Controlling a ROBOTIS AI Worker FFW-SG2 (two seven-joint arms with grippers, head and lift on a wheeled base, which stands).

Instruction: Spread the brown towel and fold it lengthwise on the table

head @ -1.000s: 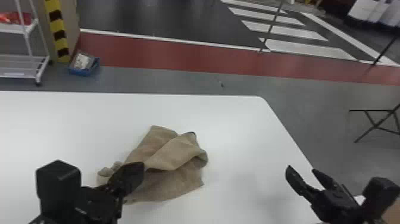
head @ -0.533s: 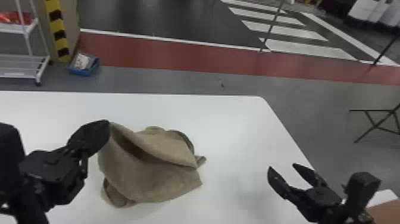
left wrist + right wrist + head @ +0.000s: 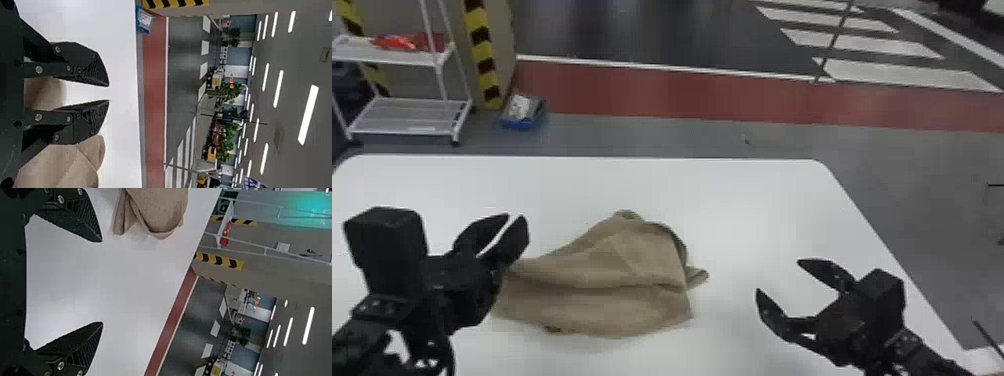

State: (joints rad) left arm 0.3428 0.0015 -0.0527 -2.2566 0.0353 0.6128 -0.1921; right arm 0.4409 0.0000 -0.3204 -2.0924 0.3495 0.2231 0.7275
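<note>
The brown towel point(image 3: 612, 280) lies rumpled on the white table point(image 3: 732, 210), with a fold running across it and a small corner poking out on its right. Over the towel's left end is my left gripper point(image 3: 516, 220), its fingers a little apart. In the left wrist view, nothing is held between the tips of the left gripper point(image 3: 109, 93), and the towel point(image 3: 58, 166) shows beside and behind them. Right of the towel, apart from it, my right gripper point(image 3: 779, 277) has its fingers wide. The right wrist view has the right gripper point(image 3: 102, 282) over bare table, the towel point(image 3: 160, 207) off to one side.
Beyond the table's far edge point(image 3: 592, 157) stand a white wire rack point(image 3: 407, 117) and a blue bin point(image 3: 524, 117) on the floor. The table's right edge slants down past my right arm.
The towel's left part, raised by my left gripper about a second ago, has come down and spread leftward. The left gripper has let go. My right gripper has shifted slightly left since the earliest frame.
</note>
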